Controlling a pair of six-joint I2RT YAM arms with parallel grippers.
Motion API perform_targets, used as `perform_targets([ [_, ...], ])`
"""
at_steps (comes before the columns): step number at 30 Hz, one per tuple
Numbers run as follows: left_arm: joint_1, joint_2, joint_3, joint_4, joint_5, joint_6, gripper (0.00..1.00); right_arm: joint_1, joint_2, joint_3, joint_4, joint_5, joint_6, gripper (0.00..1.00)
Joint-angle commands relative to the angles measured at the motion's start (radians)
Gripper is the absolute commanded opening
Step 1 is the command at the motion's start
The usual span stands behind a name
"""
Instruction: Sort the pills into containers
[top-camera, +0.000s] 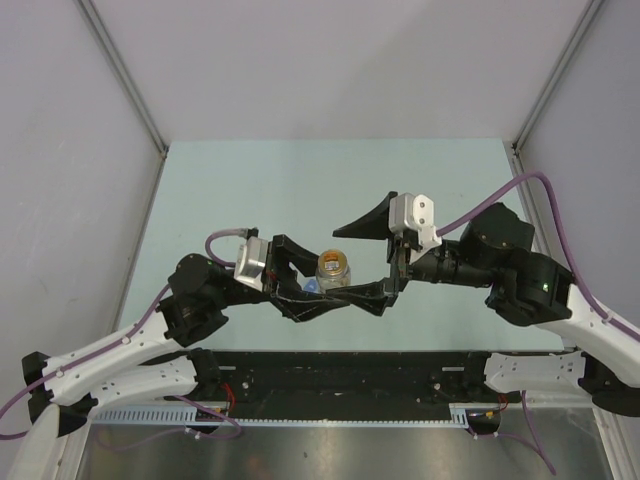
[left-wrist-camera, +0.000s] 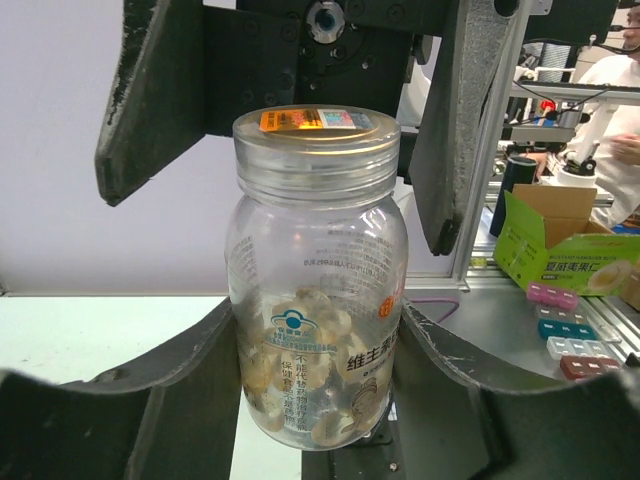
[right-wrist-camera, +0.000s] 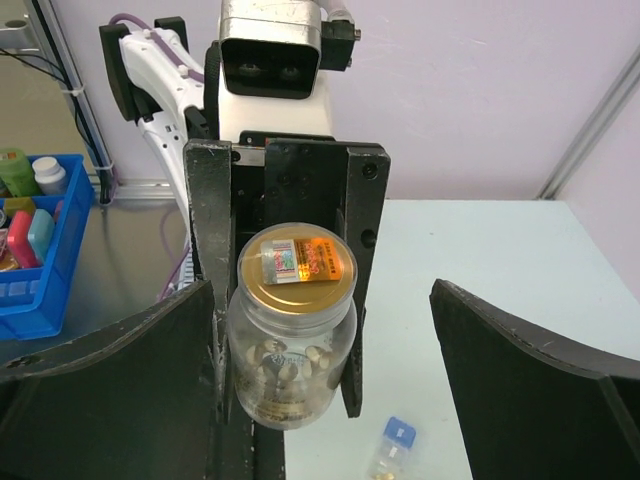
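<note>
My left gripper (left-wrist-camera: 318, 345) is closed partway on the round clear jar (left-wrist-camera: 318, 280). One finger presses each side of its lower body, holding it upright. Pale tan pills (left-wrist-camera: 300, 400) fill the jar's lower part. Its gold lid (right-wrist-camera: 297, 262) carries an orange-and-silver sticker (right-wrist-camera: 300, 260), too small to read. The printed label (left-wrist-camera: 320, 350) shows a round blue logo and Chinese characters, 维生素 among them. My right gripper (right-wrist-camera: 315, 300) stands wide open, one finger on either side of the lid, touching nothing. Beneath the held jar, the blue-capped vial (right-wrist-camera: 393, 448) rests on the table (right-wrist-camera: 500, 250).
</note>
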Motion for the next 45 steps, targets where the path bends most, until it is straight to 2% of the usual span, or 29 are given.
perform_targets([
  [1,0.003,-0.001,0.021,0.028,0.031,0.011,0.0,-0.014,0.014,0.031,0.06,-0.08,0.009,0.95],
  [14,0.001,0.004,0.018,0.028,0.034,0.009,0.01,-0.012,0.055,0.064,0.076,-0.188,0.029,0.95],
  [27,0.001,0.001,0.017,0.028,0.004,0.009,0.0,0.009,0.02,0.061,0.043,-0.203,0.04,0.91],
  [45,0.001,-0.007,0.012,0.028,0.001,0.006,0.0,0.014,0.004,0.039,0.048,-0.197,0.072,0.65],
])
